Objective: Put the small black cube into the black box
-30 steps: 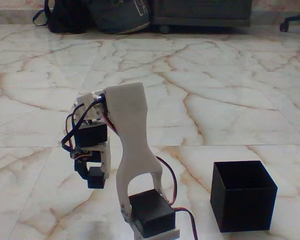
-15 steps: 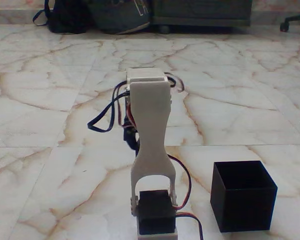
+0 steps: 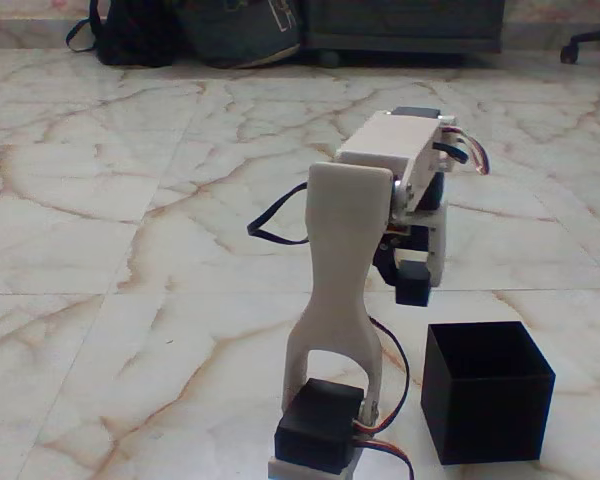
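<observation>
Hanging in the air behind the box [image 3: 487, 390], a little to its left in the fixed view, the cube [image 3: 413, 282] sits clamped in the end effector [image 3: 414, 275], whose fingers point downward and close on it from either side. The cube is clear of the box, with a gap of marble floor [image 3: 100, 250] showing between its underside and the box's top edge. The box stands upright on the floor, open side up, its dark inside visible but too shadowed to make out. To the left of the box rises the white arm [image 3: 340, 270], its base servo [image 3: 320, 430] just beside the box's lower left corner and its upper link bending over to the right so the wrist ends behind and to the left of the box. A black wire loops off the arm on the side away from the box. Far behind the box, along the top edge of the view, lie dark bags [image 3: 195, 30] and a chair's wheeled foot [image 3: 590, 45].
</observation>
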Robot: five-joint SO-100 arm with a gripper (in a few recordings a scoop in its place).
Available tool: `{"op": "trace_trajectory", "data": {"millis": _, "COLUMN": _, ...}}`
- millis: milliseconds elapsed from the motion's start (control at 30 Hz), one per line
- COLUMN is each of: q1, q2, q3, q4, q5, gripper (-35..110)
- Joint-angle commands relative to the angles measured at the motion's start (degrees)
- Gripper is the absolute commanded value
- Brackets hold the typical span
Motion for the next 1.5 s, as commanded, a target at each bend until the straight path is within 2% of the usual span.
{"op": "trace_trajectory", "data": {"millis": 0, "q1": 2.3, "q2": 1.6, "q3": -4.0, "q4": 0.4, "q5": -1.3, "gripper": 0}}
{"op": "trace_trajectory", "data": {"millis": 267, "q1": 14.5, "q2": -2.1, "q3": -7.2, "q4": 3.4, "q5": -12.0, "gripper": 0}}
{"op": "trace_trajectory", "data": {"millis": 667, "q1": 13.4, "q2": -1.8, "q3": -7.6, "q4": 5.0, "q5": -10.2, "gripper": 7}}
{"op": "trace_trajectory", "data": {"millis": 933, "q1": 0.4, "q2": 5.8, "q3": 1.0, "q4": 4.9, "q5": 0.4, "gripper": 7}}
{"op": "trace_trajectory", "data": {"millis": 1300, "q1": -17.9, "q2": 26.5, "q3": 36.6, "q4": -13.4, "q5": 13.0, "gripper": 7}}
{"op": "trace_trajectory", "data": {"millis": 1467, "q1": -22.0, "q2": 38.4, "q3": 56.4, "q4": -22.9, "q5": 13.4, "gripper": 7}}
